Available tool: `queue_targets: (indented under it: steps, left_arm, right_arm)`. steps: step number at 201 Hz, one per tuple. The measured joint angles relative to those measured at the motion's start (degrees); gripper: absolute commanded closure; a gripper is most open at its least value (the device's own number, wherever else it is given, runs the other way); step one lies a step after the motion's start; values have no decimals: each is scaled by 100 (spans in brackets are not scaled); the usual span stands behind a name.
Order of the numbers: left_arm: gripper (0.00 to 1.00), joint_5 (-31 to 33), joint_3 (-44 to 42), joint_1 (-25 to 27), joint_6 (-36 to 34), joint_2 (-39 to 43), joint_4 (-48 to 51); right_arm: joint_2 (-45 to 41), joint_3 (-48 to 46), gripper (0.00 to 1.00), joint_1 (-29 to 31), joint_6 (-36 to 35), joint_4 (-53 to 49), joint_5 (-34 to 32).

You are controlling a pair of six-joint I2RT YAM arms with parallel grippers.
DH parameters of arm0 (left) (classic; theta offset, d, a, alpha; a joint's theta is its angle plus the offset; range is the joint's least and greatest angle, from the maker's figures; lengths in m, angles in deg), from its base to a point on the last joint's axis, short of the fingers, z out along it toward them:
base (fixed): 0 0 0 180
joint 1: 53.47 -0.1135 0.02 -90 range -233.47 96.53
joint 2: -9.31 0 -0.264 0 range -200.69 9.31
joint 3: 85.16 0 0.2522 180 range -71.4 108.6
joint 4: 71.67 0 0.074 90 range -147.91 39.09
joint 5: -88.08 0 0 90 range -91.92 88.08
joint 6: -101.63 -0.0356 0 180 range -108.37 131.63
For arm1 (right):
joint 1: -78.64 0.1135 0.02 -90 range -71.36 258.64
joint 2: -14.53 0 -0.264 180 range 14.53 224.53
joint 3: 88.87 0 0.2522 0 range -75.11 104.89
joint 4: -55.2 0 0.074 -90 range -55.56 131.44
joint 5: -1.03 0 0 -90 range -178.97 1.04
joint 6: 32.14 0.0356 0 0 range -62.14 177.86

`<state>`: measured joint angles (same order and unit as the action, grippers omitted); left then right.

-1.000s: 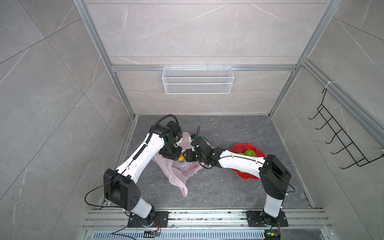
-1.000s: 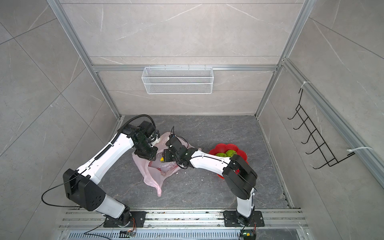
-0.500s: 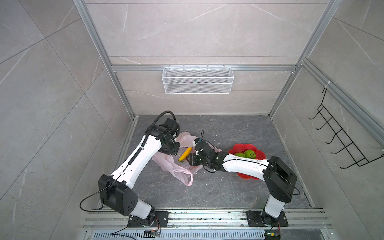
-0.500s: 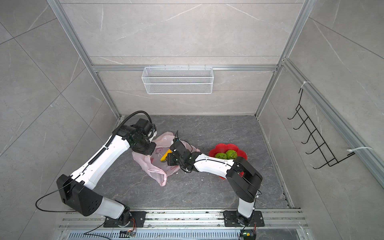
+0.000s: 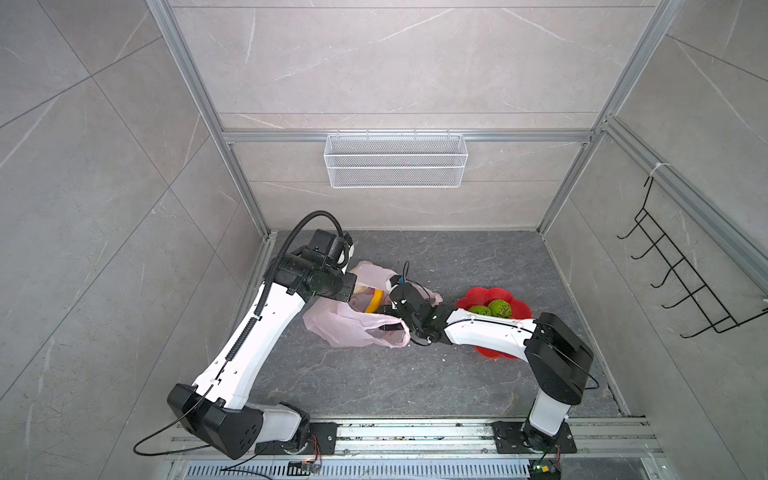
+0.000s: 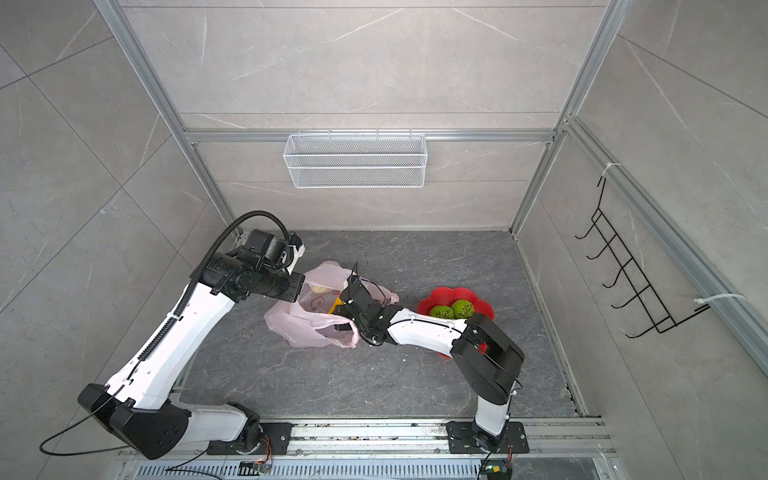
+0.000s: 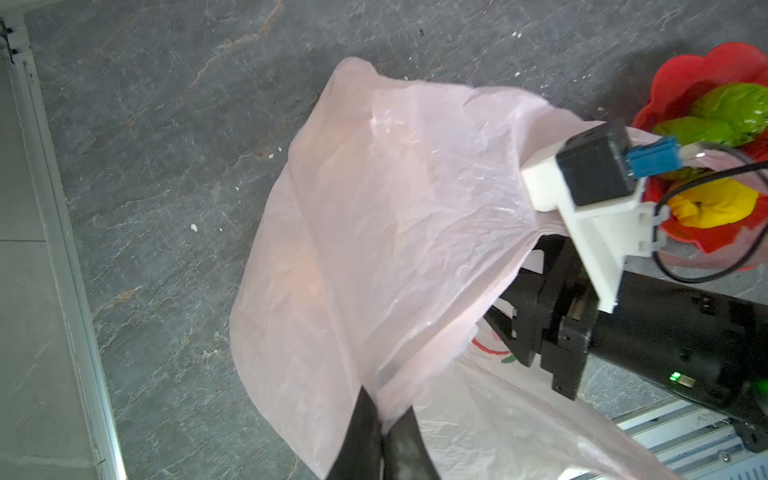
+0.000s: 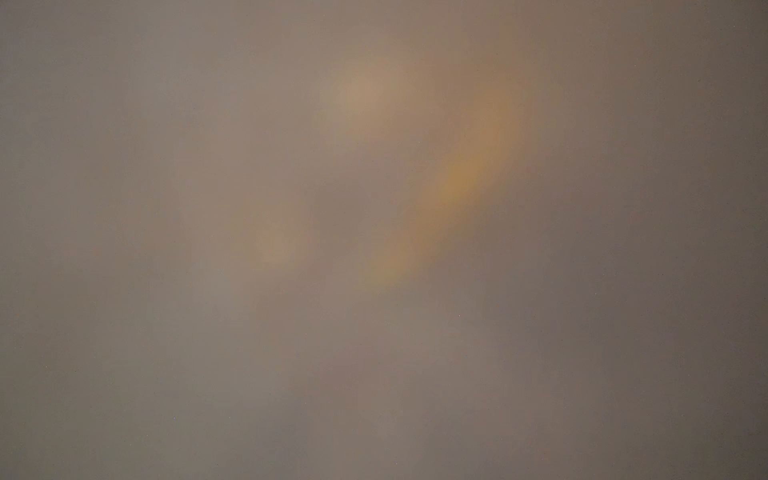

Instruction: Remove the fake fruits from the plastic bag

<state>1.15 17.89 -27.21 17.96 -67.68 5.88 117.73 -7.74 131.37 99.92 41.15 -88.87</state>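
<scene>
Nearest me the plastic bag (image 5: 353,332) sags on the floor, mouth facing the right arm; the right gripper (image 5: 391,321) is buried in that mouth, presumably after the banana (image 5: 372,305) lying just inside, but film hides its fingers and I cannot tell whether they grasp anything; behind, the left gripper (image 7: 380,432) is clenched on a fold of the bag's far edge, lifting it, I'd judge, so the mouth gapes; beyond the right arm, two green fruits (image 5: 500,308) sit out on the red plate (image 5: 478,296).
</scene>
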Motion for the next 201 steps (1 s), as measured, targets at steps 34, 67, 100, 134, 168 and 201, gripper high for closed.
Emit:
queue_targets:
  steps: [34, 67, 100, 134, 168, 201]
  left_arm:
    - [100, -177, 2, 0, 57, 170, -96]
    - [100, -205, -90, 0, 111, 227, -114]
    - [81, -155, -328, 0, 181, 210, -63]
    - [61, -175, -308, 0, 221, -68, 59]
    - [54, -354, -275, 0, 208, -459, 144]
    - [83, -407, -197, 0, 199, -647, 192]
  right_arm:
    - [92, 0, 53, 0, 2, 17, -28]
    - [140, 0, 53, 0, 0, 57, -11]
    - [149, 0, 53, 15, -2, 83, 74]
    - [149, -13, 53, 101, -2, 107, 74]
    - [146, -85, 53, 136, -2, 111, 66]
    - [146, -105, 53, 136, -2, 153, 48]
